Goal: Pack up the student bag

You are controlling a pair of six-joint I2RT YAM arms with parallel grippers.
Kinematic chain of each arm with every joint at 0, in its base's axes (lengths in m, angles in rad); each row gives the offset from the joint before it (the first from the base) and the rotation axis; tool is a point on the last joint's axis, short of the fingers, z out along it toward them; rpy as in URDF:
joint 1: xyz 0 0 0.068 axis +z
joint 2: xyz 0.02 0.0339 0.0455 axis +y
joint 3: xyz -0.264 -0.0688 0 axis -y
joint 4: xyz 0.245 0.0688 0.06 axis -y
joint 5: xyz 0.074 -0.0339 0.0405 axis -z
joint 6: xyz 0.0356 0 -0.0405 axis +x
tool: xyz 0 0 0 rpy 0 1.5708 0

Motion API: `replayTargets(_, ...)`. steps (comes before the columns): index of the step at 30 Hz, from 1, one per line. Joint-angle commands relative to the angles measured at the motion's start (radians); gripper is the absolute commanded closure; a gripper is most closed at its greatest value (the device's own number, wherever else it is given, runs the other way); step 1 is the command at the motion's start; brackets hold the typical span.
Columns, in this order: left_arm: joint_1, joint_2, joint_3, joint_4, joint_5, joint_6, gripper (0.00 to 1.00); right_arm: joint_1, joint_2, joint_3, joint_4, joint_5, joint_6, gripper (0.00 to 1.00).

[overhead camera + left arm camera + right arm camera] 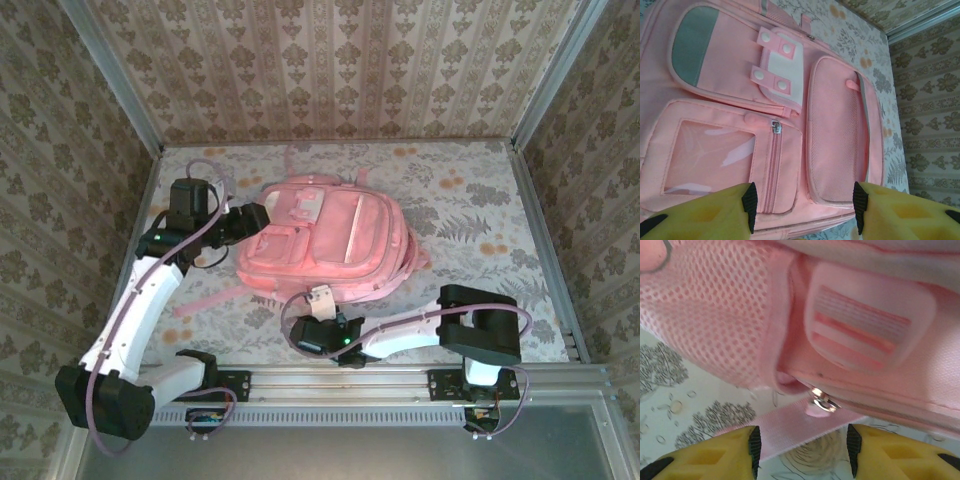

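Student bag (330, 240) lying flat for access.
Left gripper (804, 207), jaws released, faces its front pockets (837, 130); right gripper (803, 447), also released, brackets the zipper pull (821, 402), presumably to unzip.

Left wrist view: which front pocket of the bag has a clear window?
The lower-left pocket, with the zip along its side; the others are all fabric.

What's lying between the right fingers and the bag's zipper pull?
A pink strap, flat on the table beside the student bag; right wrist view.
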Motion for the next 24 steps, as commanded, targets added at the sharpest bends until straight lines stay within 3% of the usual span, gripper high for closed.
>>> replayTargets(1,0.017,-0.026,-0.014,0.020,0.028,-0.022,0.44,-0.006,0.041,0.035,-0.043,0.042,0.089,0.48)
replayTargets(15,0.045,-0.056,-0.042,0.037,0.050,-0.049,0.44,-0.048,0.112,0.008,0.028,-0.024,0.165,0.50)
replayTargets(24,0.045,-0.069,-0.154,0.034,0.007,-0.088,0.40,-0.042,0.122,0.041,0.070,-0.028,0.045,0.76)
